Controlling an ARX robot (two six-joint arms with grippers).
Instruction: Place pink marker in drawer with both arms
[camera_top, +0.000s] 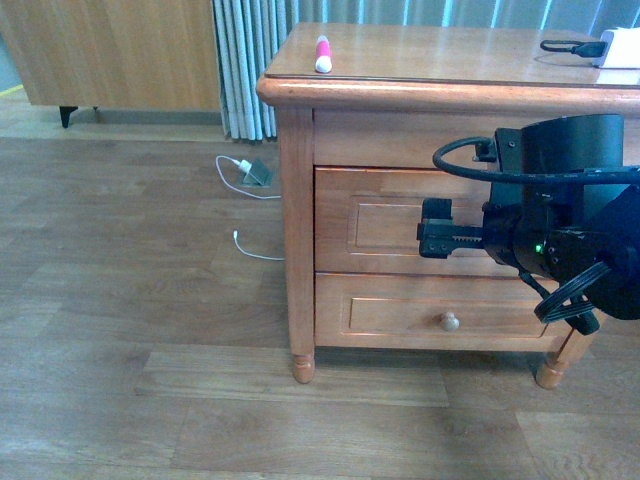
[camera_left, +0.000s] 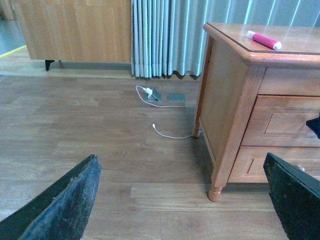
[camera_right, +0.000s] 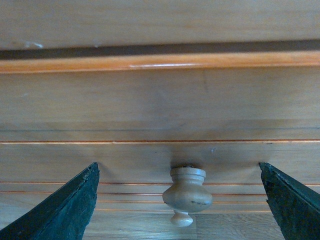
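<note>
The pink marker (camera_top: 323, 53) lies on the nightstand top near its front left corner; it also shows in the left wrist view (camera_left: 263, 40). The upper drawer (camera_top: 375, 225) is shut. My right gripper (camera_top: 440, 240) is open in front of it. In the right wrist view my right gripper (camera_right: 178, 172) has one finger on each side of the round wooden knob (camera_right: 187, 194), both well apart from it. My left gripper (camera_left: 180, 156) is open and empty over the floor, left of the nightstand.
The lower drawer (camera_top: 400, 312) with its knob (camera_top: 450, 321) is shut. A white charger block (camera_top: 622, 45) with a black cable (camera_top: 570, 46) sits at the top's far right. A white cable (camera_left: 170, 134) lies on the floor near the nightstand leg (camera_left: 216, 192).
</note>
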